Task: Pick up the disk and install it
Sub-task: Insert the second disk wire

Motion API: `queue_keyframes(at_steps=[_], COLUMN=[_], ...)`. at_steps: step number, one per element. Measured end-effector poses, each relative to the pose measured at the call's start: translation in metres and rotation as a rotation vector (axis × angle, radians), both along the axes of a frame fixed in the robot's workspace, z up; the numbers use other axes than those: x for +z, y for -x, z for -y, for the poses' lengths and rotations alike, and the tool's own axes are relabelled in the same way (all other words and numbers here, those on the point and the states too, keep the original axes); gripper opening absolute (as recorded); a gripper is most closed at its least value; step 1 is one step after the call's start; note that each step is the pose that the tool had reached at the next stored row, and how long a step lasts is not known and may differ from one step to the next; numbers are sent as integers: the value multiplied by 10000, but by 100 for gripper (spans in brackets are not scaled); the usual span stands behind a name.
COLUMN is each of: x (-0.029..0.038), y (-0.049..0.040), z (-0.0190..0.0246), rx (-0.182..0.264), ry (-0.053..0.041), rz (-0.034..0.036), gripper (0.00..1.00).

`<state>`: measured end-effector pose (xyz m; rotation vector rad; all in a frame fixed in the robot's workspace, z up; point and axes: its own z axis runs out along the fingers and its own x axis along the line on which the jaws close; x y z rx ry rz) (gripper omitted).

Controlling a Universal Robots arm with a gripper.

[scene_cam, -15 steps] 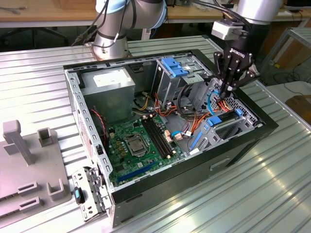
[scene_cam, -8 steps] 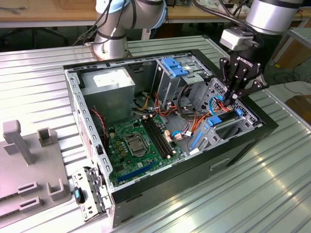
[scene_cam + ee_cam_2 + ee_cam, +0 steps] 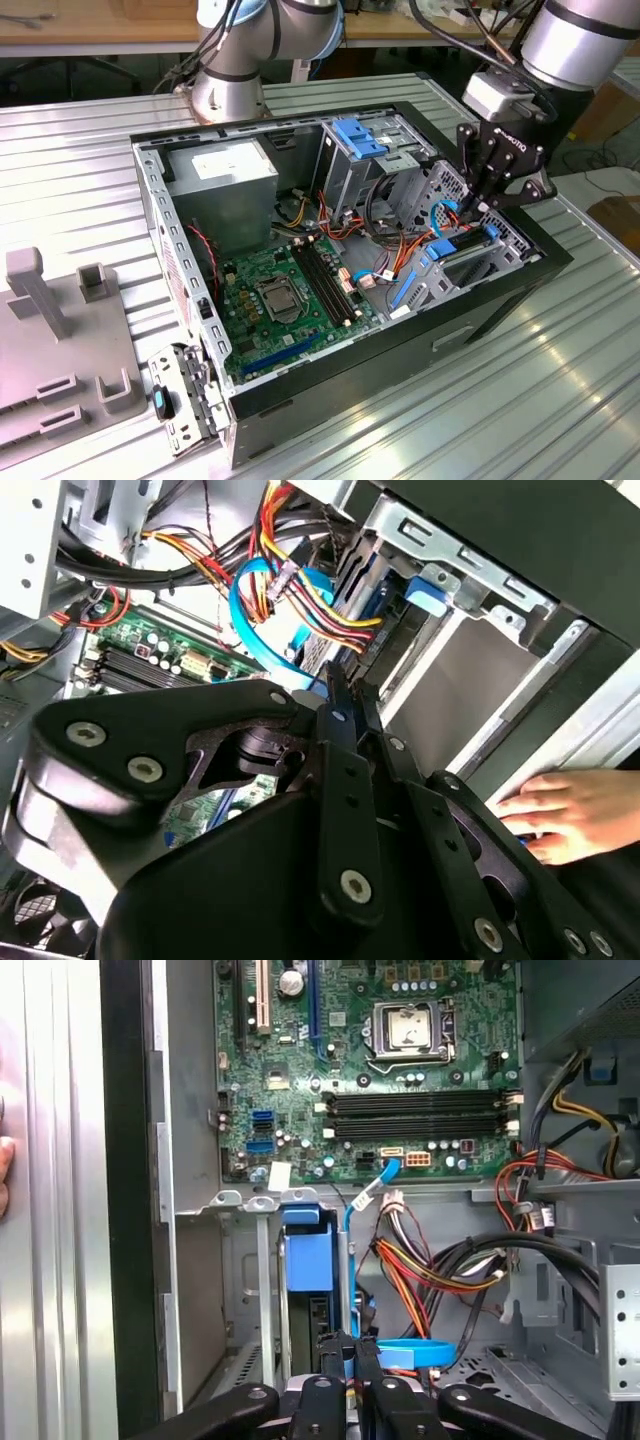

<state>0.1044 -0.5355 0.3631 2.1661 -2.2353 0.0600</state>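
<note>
So my arm comes in from the upper right of the exterior view, wrist bent down, and my black linkage gripper [image 3: 483, 203] hangs point-down over the drive bay corner of the open black desktop computer case [image 3: 330, 400], right of centre in that frame. My jaws are drawn together, the two slim fingers [image 3: 345, 1375] nearly touching; they sit right at the top edge of the disk, but I can't tell whether they actually pinch it. The disk [image 3: 306, 1260], a flat dark grey hard drive in a bright blue plastic carrier bracket, stands on edge in its slot in the grey metal drive cage [image 3: 470, 262]; in the first wrist view it's just left of centre in the lower half, straight above my fingertips. Counting stuff: one green motherboard [image 3: 285, 290] on the case floor, one grey boxy power supply [image 3: 222, 185] at the case's upper left corner, one thin light-blue data cable [image 3: 262, 615] looping past a bundle of red, yellow and orange wires. One person's hand [image 3: 572, 810] is out past the case edge, at the right side of the second wrist view.
</note>
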Motion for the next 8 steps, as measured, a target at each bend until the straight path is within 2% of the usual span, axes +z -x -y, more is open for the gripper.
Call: queue_keyframes(at_steps=[2, 4, 5, 7, 8], x=[0, 0, 0, -2, -2], y=[26, 46, 48, 56, 60], z=[7, 21, 25, 44, 57], rx=[13, 28, 31, 32, 33], ry=[-5, -7, -15, -106, -163], rz=[44, 189, 282, 603, 637], gripper=[16, 16, 16, 16, 16])
